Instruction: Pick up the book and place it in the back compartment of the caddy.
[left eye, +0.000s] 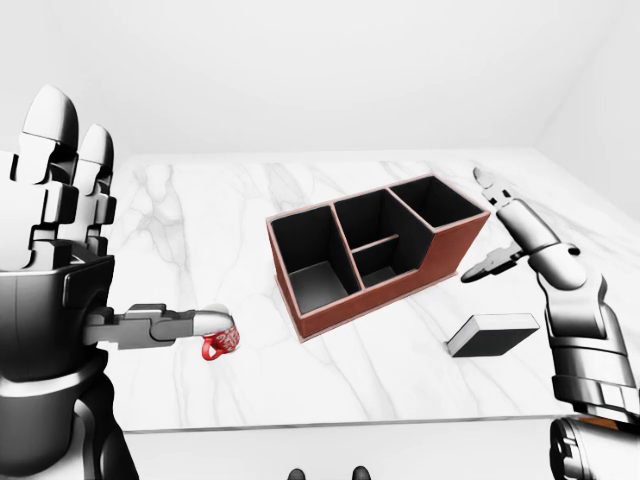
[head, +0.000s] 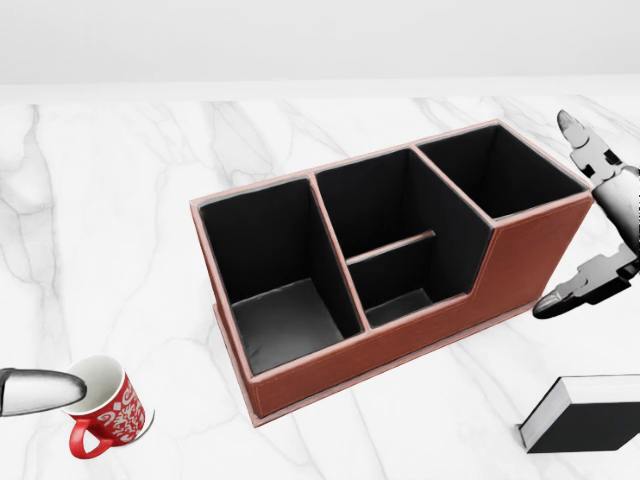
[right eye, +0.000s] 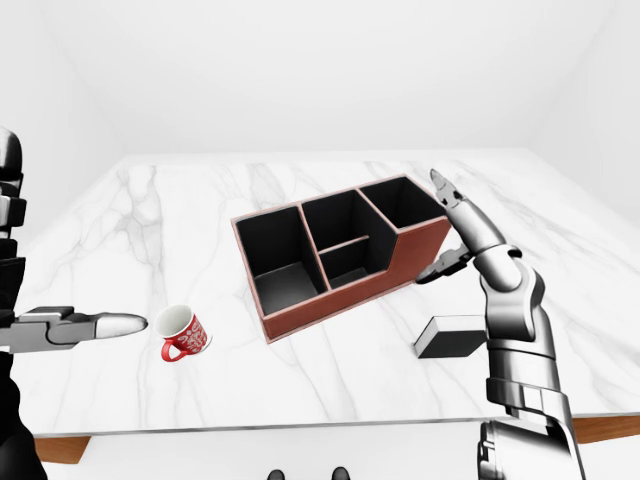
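Head view: black book (head: 585, 413) upright on marble surface (head: 120, 200) at 5 o'clock of the brown caddy (head: 400, 260), untouched. Right robot hand (head: 590, 225) spread wide, empty, just beside caddy's 3 o'clock end. Risk: clipping and shifting the caddy wall while dropping toward the book.

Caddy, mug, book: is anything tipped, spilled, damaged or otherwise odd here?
Nothing stands out. The caddy sits upright and empty, turned at an angle on the table; the mug is upright, the book stands on its edge, and the right hand is open beside the caddy.
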